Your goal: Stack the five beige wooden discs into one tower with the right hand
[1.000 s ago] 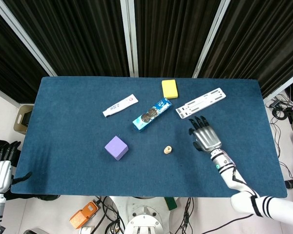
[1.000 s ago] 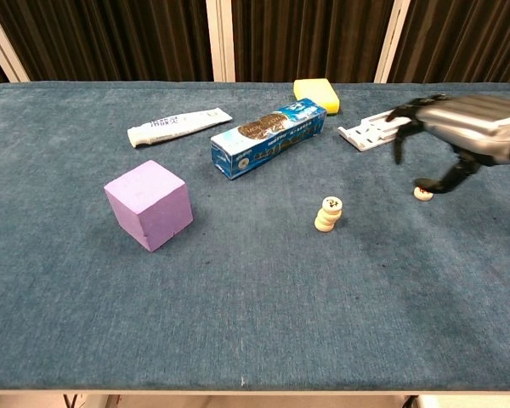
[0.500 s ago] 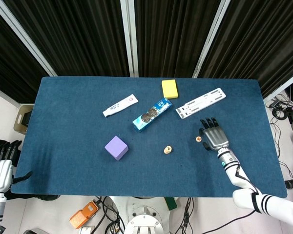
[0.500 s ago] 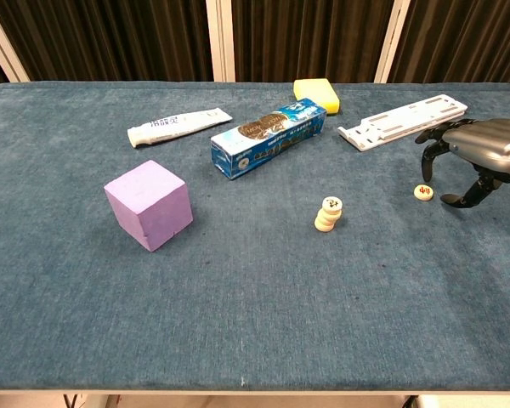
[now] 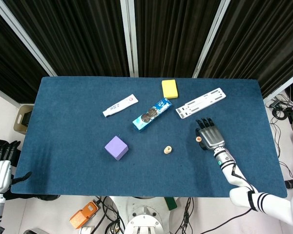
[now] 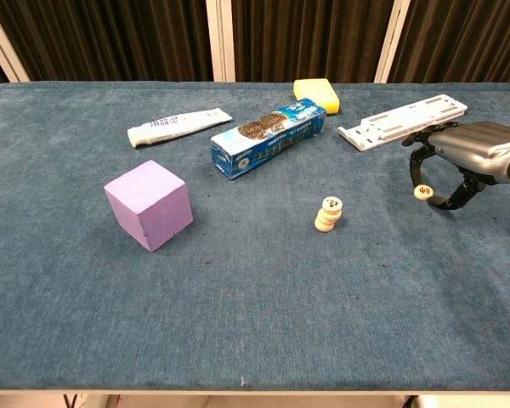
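A short tower of beige discs stands near the middle of the blue table; the head view shows the tower from above. One loose beige disc lies on the cloth to its right, also seen as the loose disc in the head view. My right hand is at that disc, fingers curved down on its far side and thumb on its near side, both touching it. The right hand sits just right of the disc. My left hand hangs off the table's left edge, holding nothing.
A purple cube sits left of the tower. Behind it lie a blue biscuit box, a white tube, a yellow sponge and a white plastic strip close behind my right hand.
My right hand drew back to the right, uncovering the loose disc, then came left again so its fingers and thumb bracket the disc. The disc and tower have not moved.
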You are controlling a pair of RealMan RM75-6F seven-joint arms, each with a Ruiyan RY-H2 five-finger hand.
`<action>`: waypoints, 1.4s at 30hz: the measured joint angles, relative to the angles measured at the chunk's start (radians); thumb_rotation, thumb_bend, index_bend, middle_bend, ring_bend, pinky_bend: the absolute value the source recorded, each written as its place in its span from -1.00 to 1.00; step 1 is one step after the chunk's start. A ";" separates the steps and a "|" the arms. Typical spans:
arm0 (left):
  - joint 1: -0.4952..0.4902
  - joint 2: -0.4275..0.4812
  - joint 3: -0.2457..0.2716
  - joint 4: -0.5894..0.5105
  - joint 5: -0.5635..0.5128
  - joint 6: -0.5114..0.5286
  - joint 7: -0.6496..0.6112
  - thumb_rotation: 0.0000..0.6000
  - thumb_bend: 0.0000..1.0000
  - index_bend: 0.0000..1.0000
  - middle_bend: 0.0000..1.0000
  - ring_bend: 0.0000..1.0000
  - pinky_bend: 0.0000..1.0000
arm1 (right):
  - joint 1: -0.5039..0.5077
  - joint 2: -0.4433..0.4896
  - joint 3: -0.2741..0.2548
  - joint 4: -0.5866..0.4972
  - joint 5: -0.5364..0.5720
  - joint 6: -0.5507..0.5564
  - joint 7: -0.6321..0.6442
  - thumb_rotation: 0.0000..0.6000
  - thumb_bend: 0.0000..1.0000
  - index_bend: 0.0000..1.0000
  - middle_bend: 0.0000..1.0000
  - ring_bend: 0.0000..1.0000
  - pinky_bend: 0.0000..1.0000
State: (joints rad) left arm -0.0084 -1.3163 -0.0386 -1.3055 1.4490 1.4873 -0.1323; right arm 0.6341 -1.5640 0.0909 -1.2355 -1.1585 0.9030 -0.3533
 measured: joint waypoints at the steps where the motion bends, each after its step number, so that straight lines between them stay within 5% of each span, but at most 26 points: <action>1: 0.000 0.000 0.000 0.001 0.000 0.000 -0.001 1.00 -0.90 -0.82 -0.85 -0.97 -1.00 | 0.000 -0.001 0.001 0.001 0.000 -0.001 0.000 1.00 -0.07 0.04 -0.71 -0.92 -0.84; 10: 0.001 -0.001 -0.001 0.005 0.002 0.003 -0.006 1.00 -0.90 -0.82 -0.85 -0.97 -1.00 | -0.005 0.016 0.012 -0.033 -0.017 0.027 0.013 1.00 0.02 0.10 -0.71 -0.92 -0.84; 23: 0.002 0.000 0.000 0.001 0.004 0.008 -0.003 1.00 -0.90 -0.82 -0.85 -0.97 -1.00 | 0.040 0.108 0.019 -0.329 -0.112 0.045 -0.062 1.00 0.02 0.08 -0.71 -0.92 -0.84; 42: 0.005 -0.013 0.002 0.028 -0.002 -0.001 -0.024 1.00 -0.90 -0.82 -0.85 -0.97 -1.00 | 0.103 0.056 0.004 -0.347 -0.064 0.002 -0.180 1.00 0.02 0.04 -0.71 -0.92 -0.84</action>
State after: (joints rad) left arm -0.0032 -1.3298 -0.0368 -1.2779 1.4467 1.4864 -0.1564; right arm 0.7368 -1.5081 0.0946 -1.5826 -1.2230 0.9045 -0.5328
